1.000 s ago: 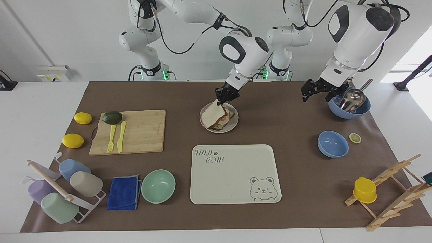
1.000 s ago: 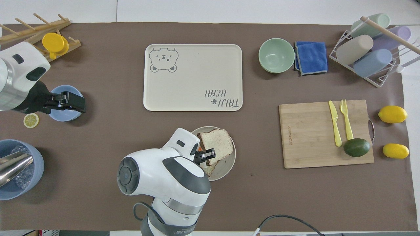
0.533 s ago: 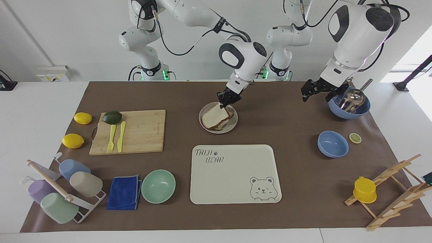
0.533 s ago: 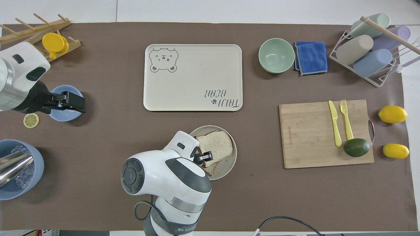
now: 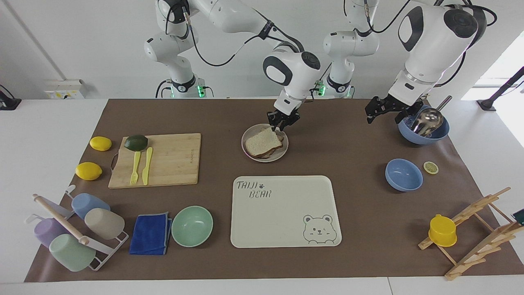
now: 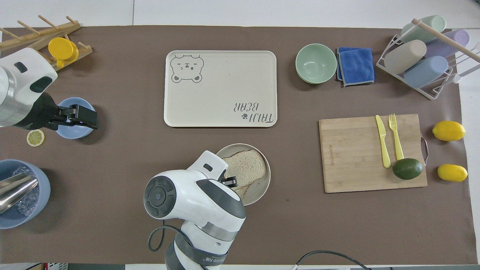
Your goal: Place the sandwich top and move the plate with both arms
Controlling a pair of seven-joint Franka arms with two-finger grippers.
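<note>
On the bench [image 5: 352,229], between the robots and the bear-print tray [image 5: 285,212], the plate [image 5: 282,153] carries the stacked sandwich, and the sandwich top [image 5: 262,141] lies flat on it. The right end effector [image 5: 281,122] sits just over the slice's robot-side edge, fingers parted slightly, gripping nothing that I can see. The left end effector [image 5: 382,111] hangs open near the small empty blue bowl, waiting.
</note>
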